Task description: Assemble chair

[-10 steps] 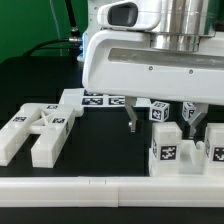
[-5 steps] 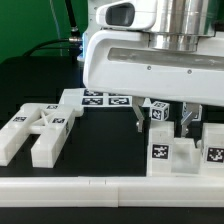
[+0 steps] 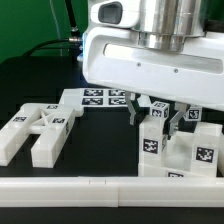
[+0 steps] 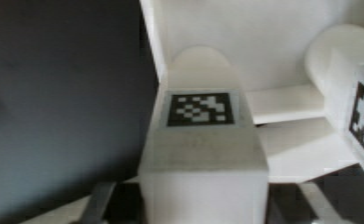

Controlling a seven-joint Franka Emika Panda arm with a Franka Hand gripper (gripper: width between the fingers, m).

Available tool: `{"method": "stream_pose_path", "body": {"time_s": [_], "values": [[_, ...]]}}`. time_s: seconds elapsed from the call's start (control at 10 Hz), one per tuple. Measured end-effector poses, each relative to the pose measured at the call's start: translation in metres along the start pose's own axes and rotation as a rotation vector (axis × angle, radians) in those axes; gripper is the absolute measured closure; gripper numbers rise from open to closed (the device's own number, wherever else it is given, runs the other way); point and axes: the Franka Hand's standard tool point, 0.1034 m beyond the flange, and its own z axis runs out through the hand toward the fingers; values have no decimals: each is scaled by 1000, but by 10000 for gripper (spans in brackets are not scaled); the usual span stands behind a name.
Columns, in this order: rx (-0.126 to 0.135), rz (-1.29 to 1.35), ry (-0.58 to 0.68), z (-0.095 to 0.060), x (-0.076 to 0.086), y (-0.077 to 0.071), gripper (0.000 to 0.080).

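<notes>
Black table [image 3: 20,85]. The long plain white rail [image 3: 60,190] runs along its near edge. The marker board [image 3: 105,97] lies flat behind the work area.

A two-legged chair part sits at the exterior view's left, well apart from the arm and untouched.

At the exterior view's right, under the wrist, is the piece in hand, a long block [image 3: 150,160] of the chair. It looks close to upright, with one tag [image 3: 150,146] facing the exterior camera. Just beside it on the exterior view's right is a second tagged part [image 3: 205,158]. Cannot tell if the two are joined or only touching; the wrist view shows a white ledge between them.

Gripper [image 3: 157,122]: the jaws stand narrow, one finger on each side of the block's upper end. In the wrist view the gripper [image 4: 205,200] straddles the block [image 4: 205,150] with no gap showing at either pad, so I read it as clamped on the block.

Key relation: the block's long axis runs straight out from between the jaws, square to their closing line, with the tagged face [image 4: 202,108] toward the wrist camera. The grip is at one end, so most of the length hangs clear of the fingers.

Judgement: any carry or seating move must keep that axis steady. An end grip lets the far end swing, and the neighbouring part is close enough to snag.
</notes>
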Motion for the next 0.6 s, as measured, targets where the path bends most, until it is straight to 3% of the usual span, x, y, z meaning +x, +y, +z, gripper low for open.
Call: {"method": "stream_pose_path", "body": {"time_s": [0.1,0.3,0.4,0.5,0.6], "values": [[0,-11,0,0,0,0,505],[-1,-9,-1,1,0,1,279],[-1,-13,0,1,0,1,279],[5,-33,3,-4,0,-1,176],[13,-43,2,-11,-5,-6,158]]}}
